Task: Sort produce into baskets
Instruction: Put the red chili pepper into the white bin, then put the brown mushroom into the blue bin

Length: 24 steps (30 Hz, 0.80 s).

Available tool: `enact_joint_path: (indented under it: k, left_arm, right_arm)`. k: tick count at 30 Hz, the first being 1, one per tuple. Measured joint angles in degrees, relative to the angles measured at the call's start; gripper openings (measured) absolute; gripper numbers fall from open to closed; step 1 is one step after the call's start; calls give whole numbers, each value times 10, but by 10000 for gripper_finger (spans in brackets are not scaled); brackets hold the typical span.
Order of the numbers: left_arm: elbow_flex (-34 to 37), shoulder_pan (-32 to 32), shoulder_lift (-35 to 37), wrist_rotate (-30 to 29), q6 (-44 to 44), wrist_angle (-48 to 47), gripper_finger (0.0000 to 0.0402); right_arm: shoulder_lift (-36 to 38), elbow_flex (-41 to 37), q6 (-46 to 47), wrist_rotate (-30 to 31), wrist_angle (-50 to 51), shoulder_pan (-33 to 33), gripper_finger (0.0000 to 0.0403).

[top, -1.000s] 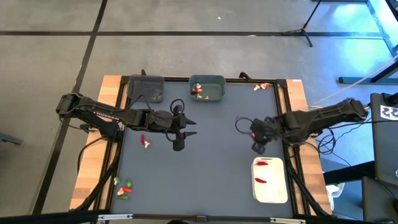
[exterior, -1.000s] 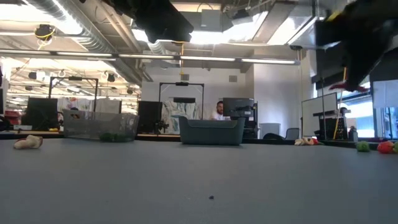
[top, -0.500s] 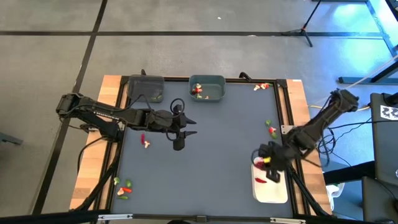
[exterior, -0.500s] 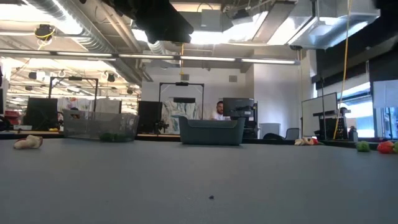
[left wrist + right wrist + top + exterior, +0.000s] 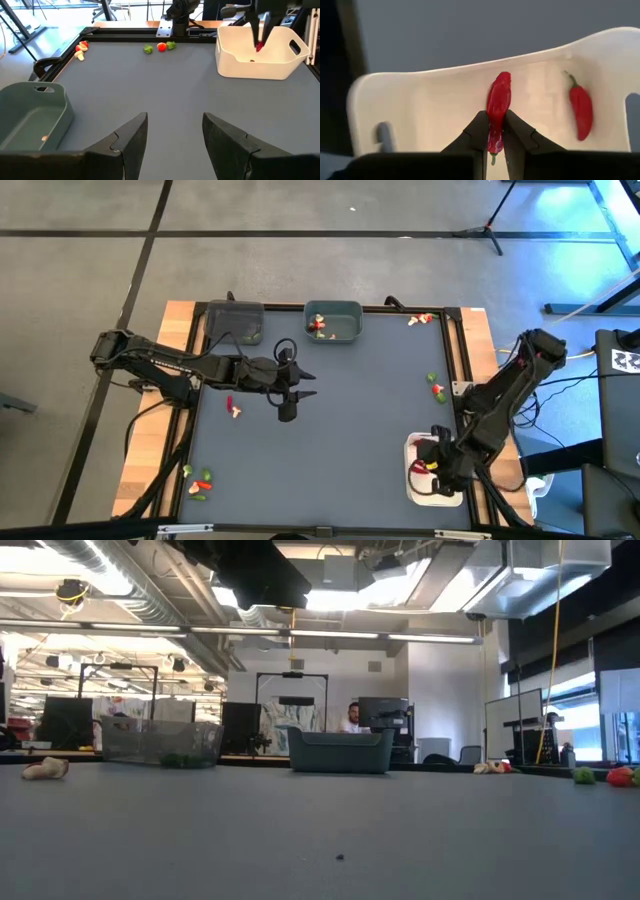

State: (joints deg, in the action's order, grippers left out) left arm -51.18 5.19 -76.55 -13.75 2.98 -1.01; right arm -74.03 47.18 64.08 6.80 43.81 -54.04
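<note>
My right gripper (image 5: 432, 468) is over the white tray (image 5: 418, 492) at the near right, shut on a red chili (image 5: 498, 106). A second red chili (image 5: 581, 112) lies on the tray's floor. My left gripper (image 5: 287, 412) hangs open above the middle of the table, holding nothing; its fingers (image 5: 131, 141) stand apart over bare mat. A grey-teal bin (image 5: 333, 322) with a few pieces and a dark grey bin (image 5: 234, 323) stand at the far edge. Loose produce lies at the left (image 5: 232, 407), near left (image 5: 198, 480), right (image 5: 435, 387) and far right (image 5: 420, 319). My right gripper pinches the red chili between its two fingertips at its stem end (image 5: 494, 136). The fingers come from above, pointing steeply down. The chili's thick end (image 5: 259, 47) sticks out below them, inside the tray's walls; whether it touches the floor I cannot tell.
The table has a raised dark frame (image 5: 195, 360) around the grey mat. The tray has cut-out handles (image 5: 295, 47) in its short walls. Cables (image 5: 285, 348) loop by the left arm. A person sits far behind the table (image 5: 352, 718).
My right gripper has swung toward the table's near edge, from beside the tray's far end to above the tray's middle, sinking a little and rolling, with the red chili still in its fingers. It has left the low view.
</note>
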Motion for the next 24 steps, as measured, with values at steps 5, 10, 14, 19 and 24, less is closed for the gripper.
enact_joint_path:
  k: [5,10,14,19,24]
  left_arm:
    - [0,0,0,0,0,0,186]
    - [0,0,0,0,0,0,186]
    - [0,0,0,0,0,0,186]
    - [0,0,0,-1,-10,2,186]
    - [0,0,0,-1,1,0,186]
  right_arm:
    - [-51,0,-14,17,16,1,40]
    - [-86,0,10,27,56,1,78]
    - [-91,0,15,27,52,10,128]
    - [-81,6,-1,15,53,23,173]
    - [-79,51,-48,46,69,24,187]
